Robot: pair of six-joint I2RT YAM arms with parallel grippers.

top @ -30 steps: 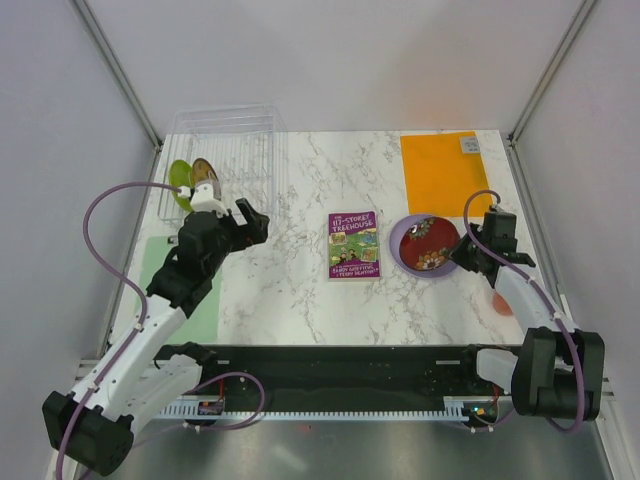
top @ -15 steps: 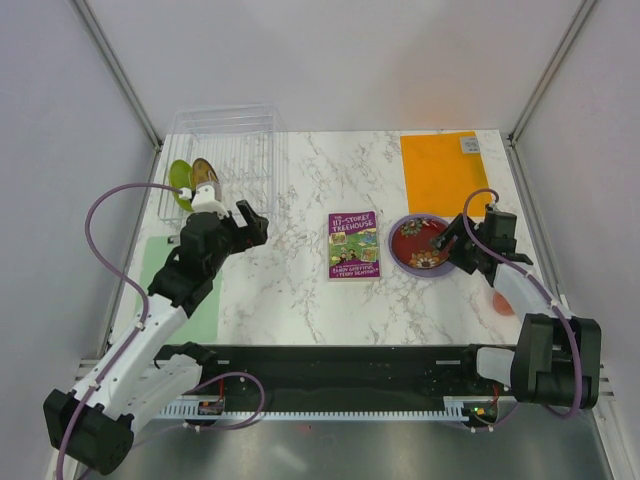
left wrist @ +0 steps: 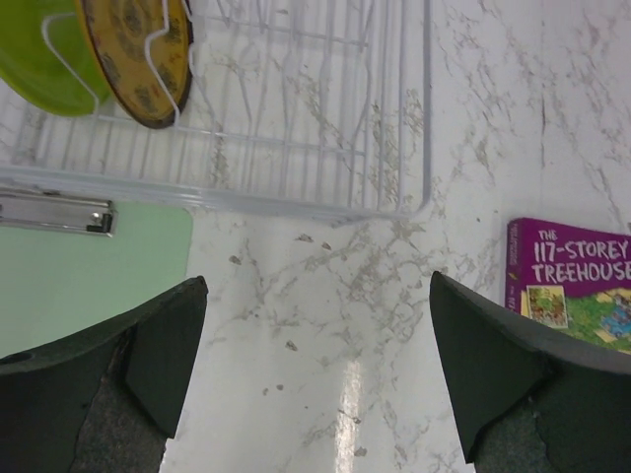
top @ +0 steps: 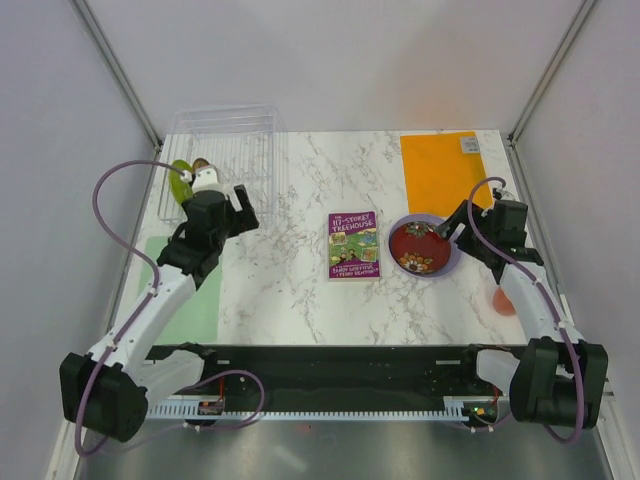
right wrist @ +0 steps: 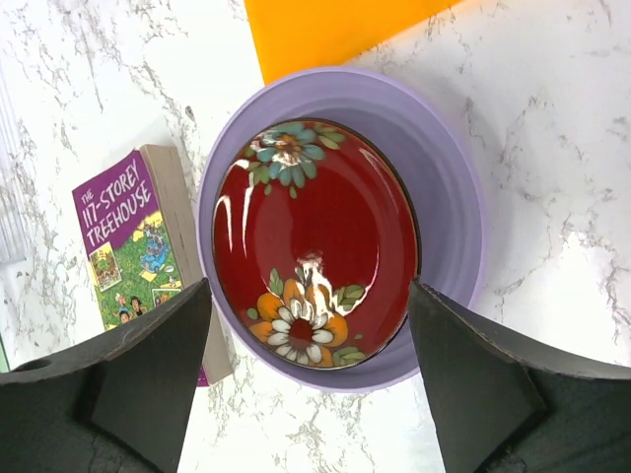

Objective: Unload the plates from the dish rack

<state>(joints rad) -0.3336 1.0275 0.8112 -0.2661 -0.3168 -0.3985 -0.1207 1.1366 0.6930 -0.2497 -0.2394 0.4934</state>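
The right gripper (right wrist: 308, 325) has just opened, releasing the dark red plate (right wrist: 315, 246) between its fingers into the lavender plate (right wrist: 444, 197). The left gripper (left wrist: 315, 296), wide and empty, nears the dish rack (left wrist: 296, 128), whose yellow plate (left wrist: 133, 49) and lime green plate (left wrist: 35, 59) stand ahead-left of its fingers.

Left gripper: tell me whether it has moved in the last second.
Yes. The left gripper shifted up the top view, nearer the dish rack.
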